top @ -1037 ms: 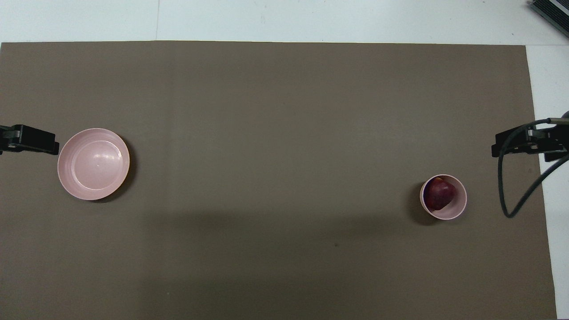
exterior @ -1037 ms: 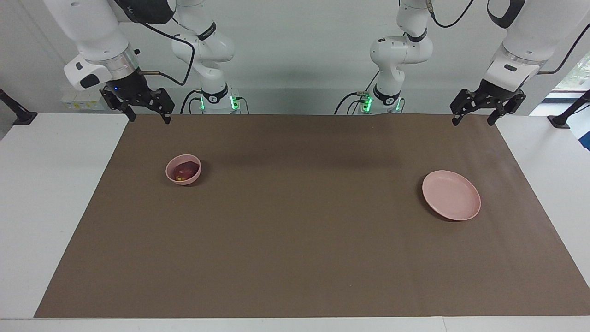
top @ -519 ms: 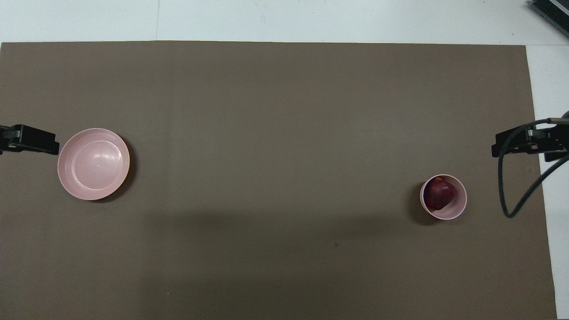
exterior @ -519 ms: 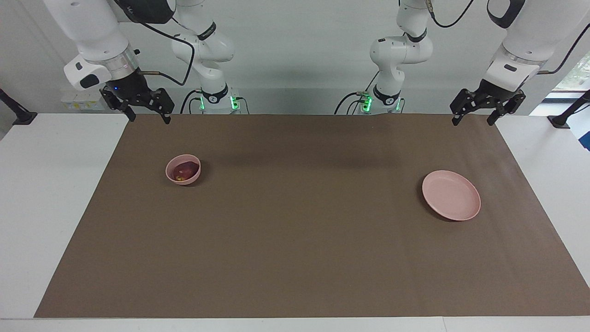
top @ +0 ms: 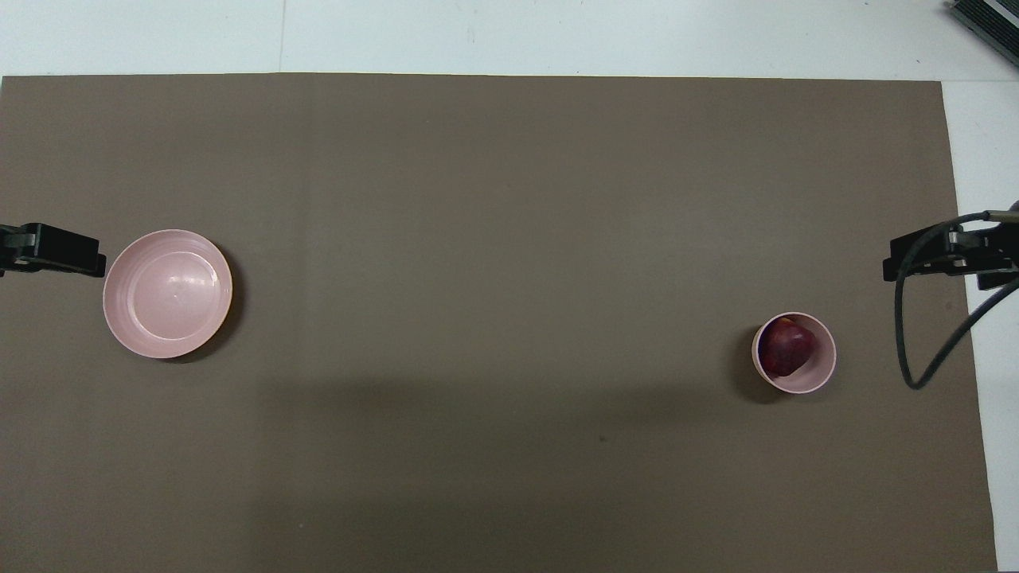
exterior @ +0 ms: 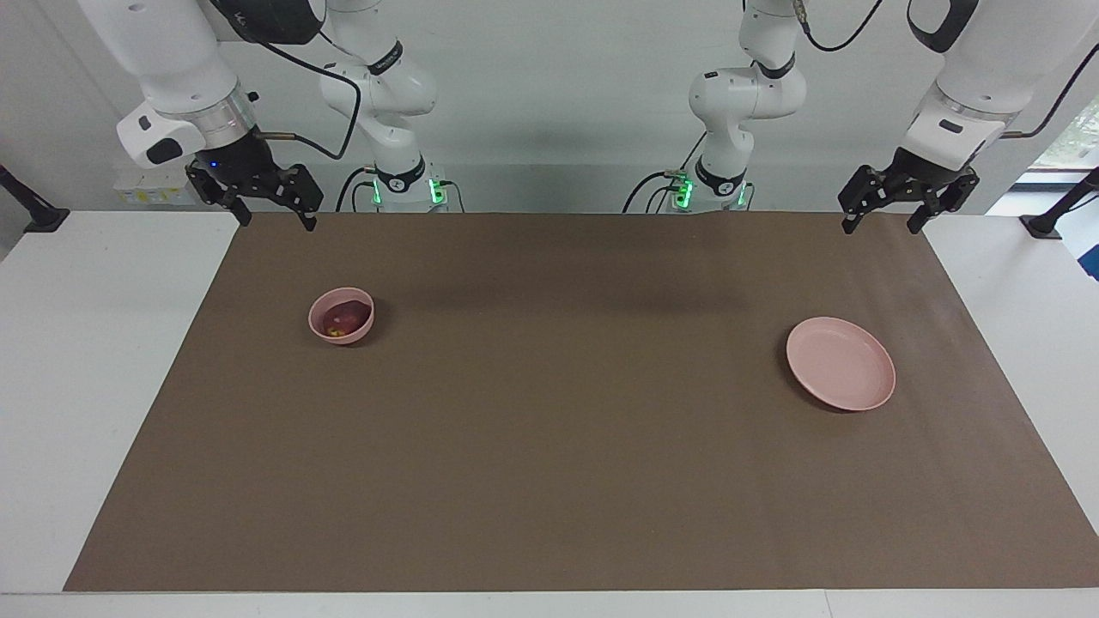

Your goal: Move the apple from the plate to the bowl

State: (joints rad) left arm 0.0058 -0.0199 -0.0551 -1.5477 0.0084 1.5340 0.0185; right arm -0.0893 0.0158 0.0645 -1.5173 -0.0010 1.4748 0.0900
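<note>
The dark red apple [exterior: 343, 318] lies inside the small deep pink bowl [exterior: 345, 337] at the right arm's end of the table; both show in the overhead view, the apple [top: 788, 348] within the bowl's rim [top: 821, 374]. The flat pink plate [exterior: 841, 375] sits bare at the left arm's end, also in the overhead view [top: 167, 293]. My right gripper [exterior: 277, 221] hangs open and empty over the mat's edge at the robots' end, apart from the bowl. My left gripper [exterior: 881, 225] hangs open and empty over the mat's edge, apart from the plate.
A brown mat [exterior: 549, 446] covers most of the white table [exterior: 94, 360]. White table strips run along both ends. A black cable [top: 915, 350] loops down from the right arm's wrist.
The right gripper has drifted very slightly toward its own end of the table. The apple, bowl, plate and left arm have not moved.
</note>
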